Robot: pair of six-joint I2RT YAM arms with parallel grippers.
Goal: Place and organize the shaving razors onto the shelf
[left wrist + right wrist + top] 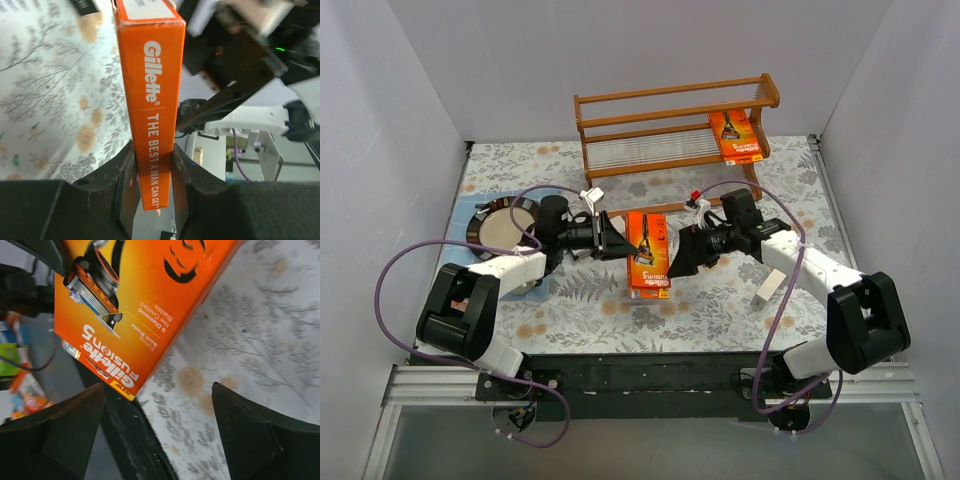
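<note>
The wooden shelf (670, 125) stands at the back. One orange razor pack (740, 137) lies on the right of its lower tier. My left gripper (617, 243) is shut on the edge of a second orange razor pack (650, 252), held roughly flat above the table's middle; in the left wrist view the fingers (125, 175) clamp its narrow side (152, 75). My right gripper (682, 256) is open just right of that pack, and in the right wrist view the pack (135, 305) is beyond its spread fingertips (157, 390). One slim white box (772, 287) lies by the right arm.
A cream plate with a dark rim (502, 223) sits on a blue cloth at the left, by the left arm. The floral tablecloth (720, 310) covers the table. White walls close in on both sides and the back.
</note>
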